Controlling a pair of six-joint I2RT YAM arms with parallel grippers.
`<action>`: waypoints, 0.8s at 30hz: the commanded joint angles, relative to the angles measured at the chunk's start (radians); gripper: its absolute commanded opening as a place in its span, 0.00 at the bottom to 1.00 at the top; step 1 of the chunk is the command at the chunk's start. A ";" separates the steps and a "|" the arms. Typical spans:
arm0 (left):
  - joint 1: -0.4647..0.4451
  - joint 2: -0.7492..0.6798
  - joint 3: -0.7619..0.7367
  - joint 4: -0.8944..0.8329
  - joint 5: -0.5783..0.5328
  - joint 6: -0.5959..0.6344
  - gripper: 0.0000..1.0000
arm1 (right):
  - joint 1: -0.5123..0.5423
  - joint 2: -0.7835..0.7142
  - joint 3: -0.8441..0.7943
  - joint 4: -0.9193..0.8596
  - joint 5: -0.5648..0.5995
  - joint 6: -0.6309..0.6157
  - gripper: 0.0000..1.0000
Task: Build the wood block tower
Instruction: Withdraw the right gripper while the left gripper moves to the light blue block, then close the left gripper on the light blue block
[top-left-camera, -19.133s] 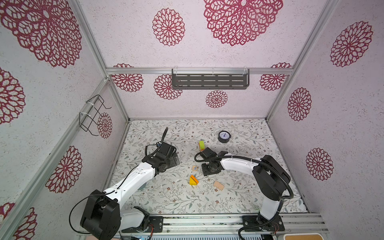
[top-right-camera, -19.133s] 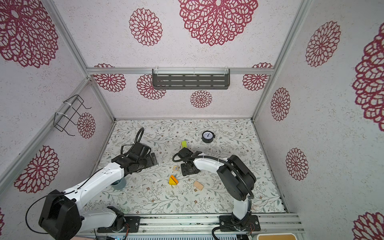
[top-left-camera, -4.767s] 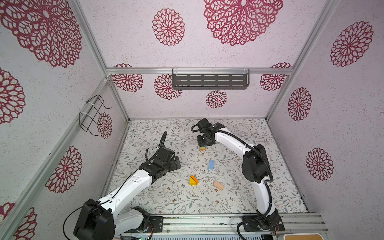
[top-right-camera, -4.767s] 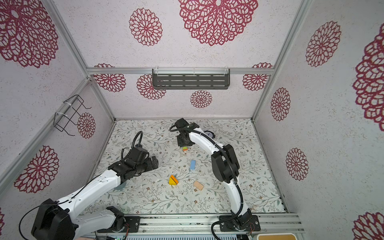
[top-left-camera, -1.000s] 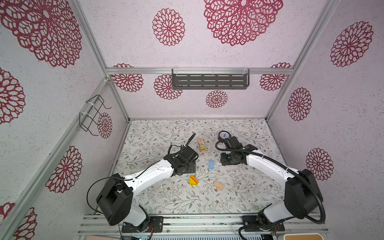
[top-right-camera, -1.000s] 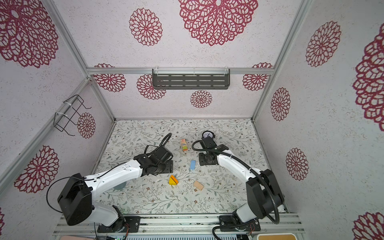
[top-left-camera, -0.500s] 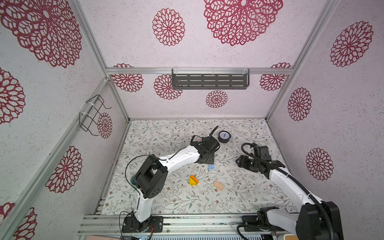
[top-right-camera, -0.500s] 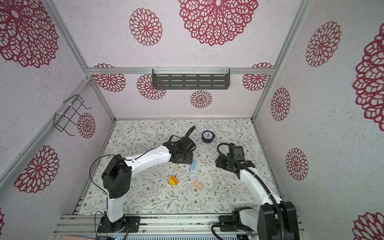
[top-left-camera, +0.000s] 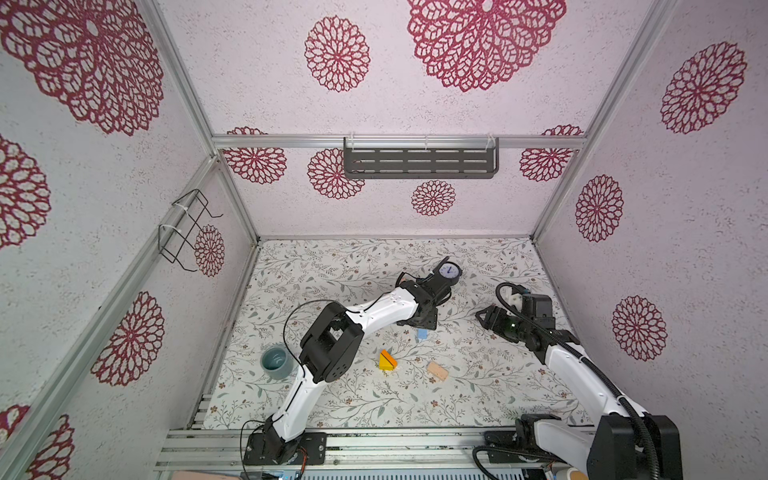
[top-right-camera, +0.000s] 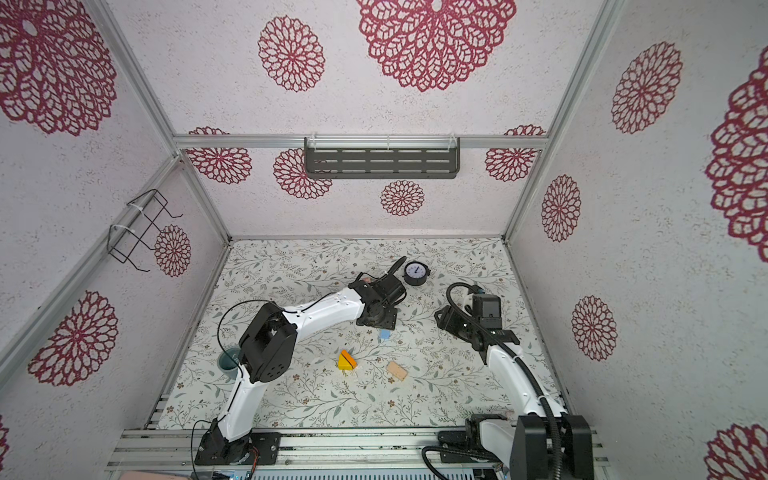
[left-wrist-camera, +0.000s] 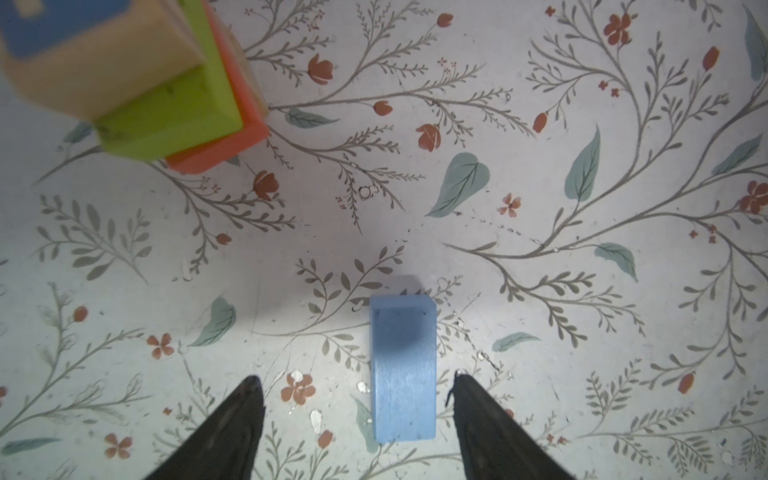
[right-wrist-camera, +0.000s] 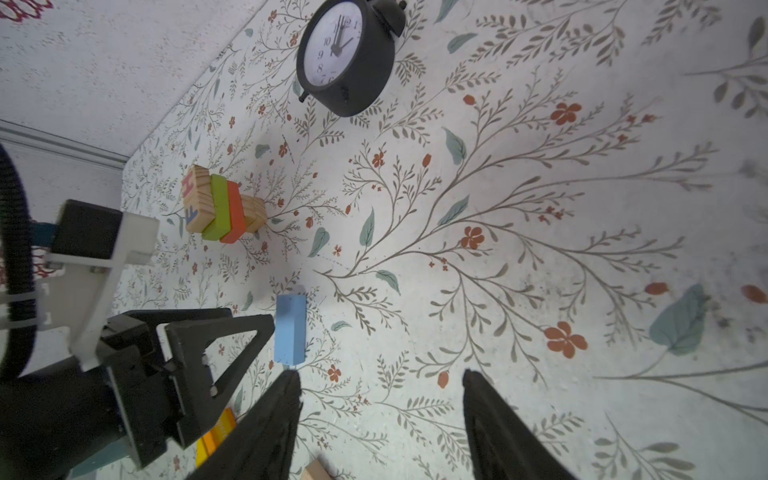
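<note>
A blue block (left-wrist-camera: 403, 365) lies flat on the floral floor, between the fingers of my left gripper (left-wrist-camera: 355, 378). That gripper is open, with a gap on both sides of the block. In both top views the left gripper (top-left-camera: 419, 324) hangs just above the blue block (top-left-camera: 422, 333). The tower (right-wrist-camera: 220, 208) stands close by as a printed wood cube on a green, an orange-red and a wood block; the left arm hides it from above. My right gripper (right-wrist-camera: 380, 374) is open and empty, off to the right (top-right-camera: 440, 318). A yellow-orange wedge (top-left-camera: 387, 360) and a tan brick (top-left-camera: 437, 371) lie nearer the front.
A round black clock (top-left-camera: 449, 271) stands behind the left wrist, near the tower. A grey-blue cup (top-left-camera: 275, 362) sits by the left wall. Patterned walls close in the floor on three sides, and the arms' mounting rail (top-left-camera: 374, 440) runs along the front.
Over the last second the left arm swung right and far, from beside the wedge to over the blue block. The right arm drew back to the right, away from the tower.
</note>
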 joint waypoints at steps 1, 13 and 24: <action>-0.007 0.035 0.039 0.013 0.002 0.011 0.72 | -0.006 0.005 0.001 0.051 -0.041 0.023 0.62; -0.010 0.089 0.068 0.025 0.035 0.000 0.59 | -0.026 -0.028 -0.012 0.067 -0.037 0.028 0.61; -0.023 0.109 0.069 0.031 0.048 -0.016 0.47 | -0.038 -0.067 -0.024 0.066 -0.012 0.031 0.99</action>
